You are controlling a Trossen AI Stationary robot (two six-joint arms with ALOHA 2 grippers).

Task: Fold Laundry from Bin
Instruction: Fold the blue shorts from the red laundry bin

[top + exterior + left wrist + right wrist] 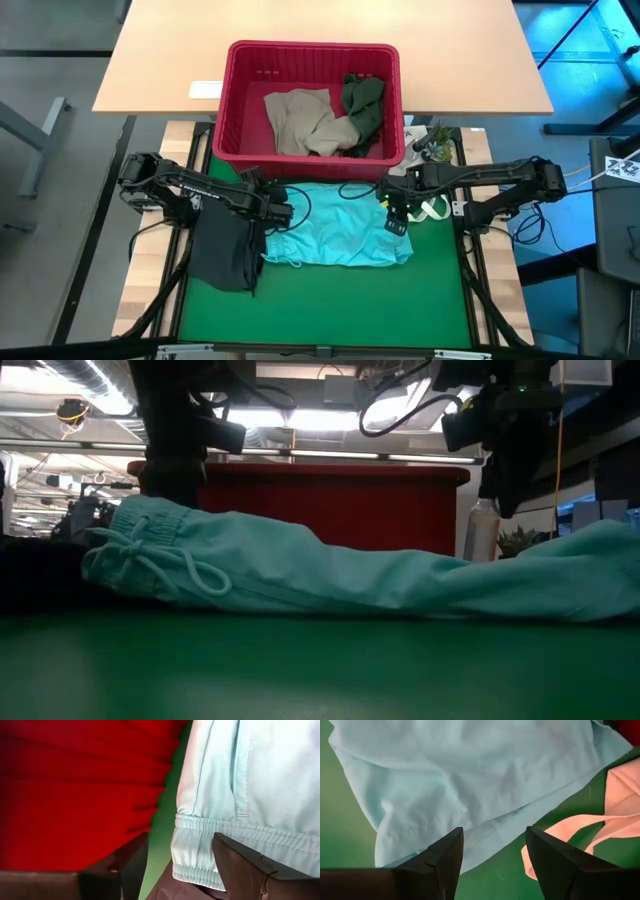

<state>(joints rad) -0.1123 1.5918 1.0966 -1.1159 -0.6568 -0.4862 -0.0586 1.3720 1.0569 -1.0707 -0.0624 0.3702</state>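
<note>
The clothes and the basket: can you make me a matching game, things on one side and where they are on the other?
Things:
1. teal garment
2. black garment
3. beige garment
4. red bin

Places:
A. inside the bin
B. spread on the green mat between both arms
C. at the mat's left edge, under the left arm
D. behind the mat, on the tan table

Pairs: 1-B, 2-C, 3-A, 4-D

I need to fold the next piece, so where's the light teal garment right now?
In the high view the light teal garment lies spread on the green mat just in front of the red bin, between the two grippers, with the black garment at its left.
</note>
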